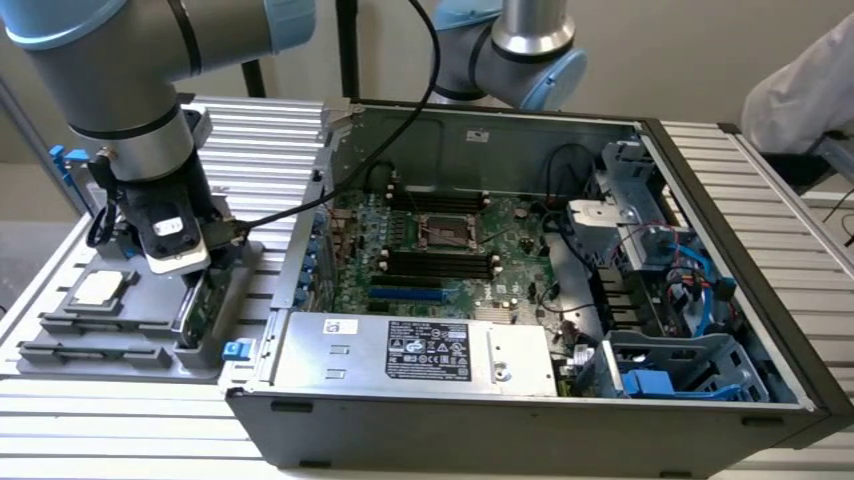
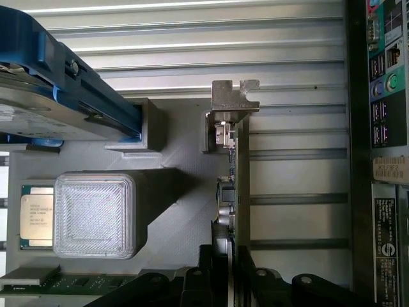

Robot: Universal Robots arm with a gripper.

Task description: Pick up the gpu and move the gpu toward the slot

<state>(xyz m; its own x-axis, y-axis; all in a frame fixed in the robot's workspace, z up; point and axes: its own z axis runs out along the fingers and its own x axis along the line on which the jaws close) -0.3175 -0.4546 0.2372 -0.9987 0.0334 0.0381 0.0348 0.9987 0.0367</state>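
GPU stood on edge in a slot of the gray fixture tray, its silver end bracket at the end far from the gripper, whose black fingers were drawn in narrow against both faces of the card's near end, with no gap to be seen. In the exterior view the GPU sat directly beneath the gripper, along the tray's edge nearest the open computer case, which lay to the exterior view's right with its motherboard exposed. A small square processor chip rested in the tray beside the arm, well apart from the card. A person's white sleeve showed behind the case, and everything stood on a ribbed aluminium table.
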